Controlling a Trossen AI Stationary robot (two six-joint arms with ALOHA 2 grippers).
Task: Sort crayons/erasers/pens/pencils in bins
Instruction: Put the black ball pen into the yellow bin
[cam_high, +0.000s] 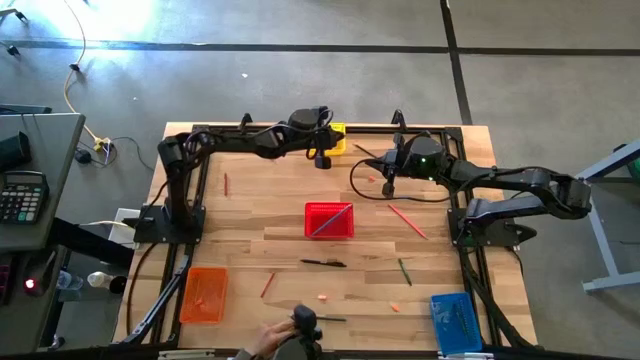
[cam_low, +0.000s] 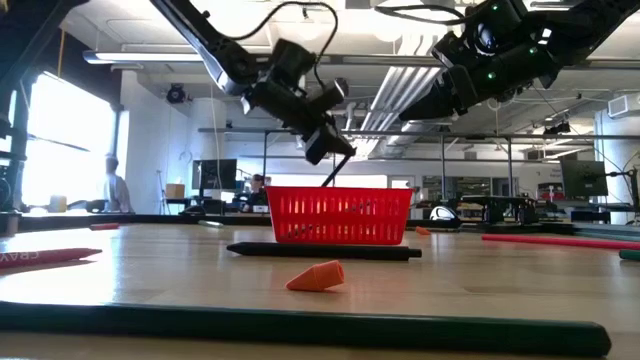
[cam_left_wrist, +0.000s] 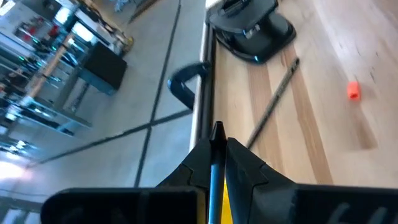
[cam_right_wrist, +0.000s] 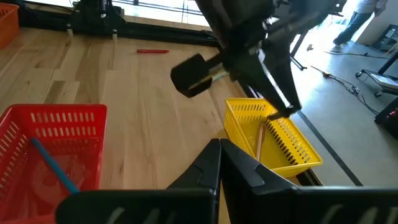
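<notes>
Pinching slim, seemingly black pen (cam_low: 338, 172)

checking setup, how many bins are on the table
4: yellow bin at the far edge under the left tool, red bin mid-table, orange bin near left, blue bin near right.

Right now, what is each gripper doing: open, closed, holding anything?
Left gripper: shut on a black pen, above the yellow bin.
Right gripper: shut, holding nothing, raised near the yellow bin.
</notes>
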